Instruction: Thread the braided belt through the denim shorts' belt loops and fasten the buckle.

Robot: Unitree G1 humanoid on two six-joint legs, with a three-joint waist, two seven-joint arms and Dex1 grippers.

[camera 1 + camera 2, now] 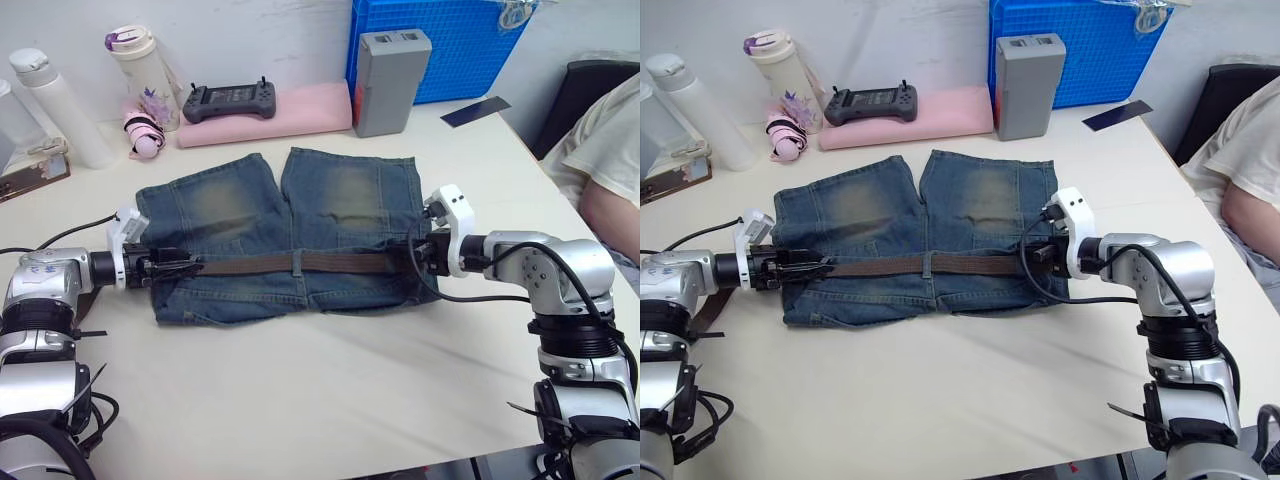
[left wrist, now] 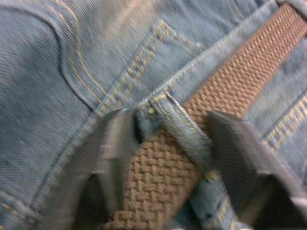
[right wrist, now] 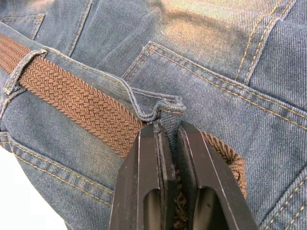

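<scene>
Right wrist view showed the right gripper [image 3: 168,139] pinching a belt loop [image 3: 169,112] upright, probably opening it for the braided belt [image 3: 76,103]. The left gripper [image 2: 168,143] stood open astride belt and loop on the denim shorts [image 1: 290,215], likely to feed it.

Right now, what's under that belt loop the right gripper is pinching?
The braided belt passes under the belt loop pinched by the right gripper. Its fingers cover the belt there; beneath lies the denim shorts.

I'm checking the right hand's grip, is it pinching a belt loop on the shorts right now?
Yes, the right hand is shut on a raised belt loop of the denim shorts, with the braided belt running under it.
</scene>
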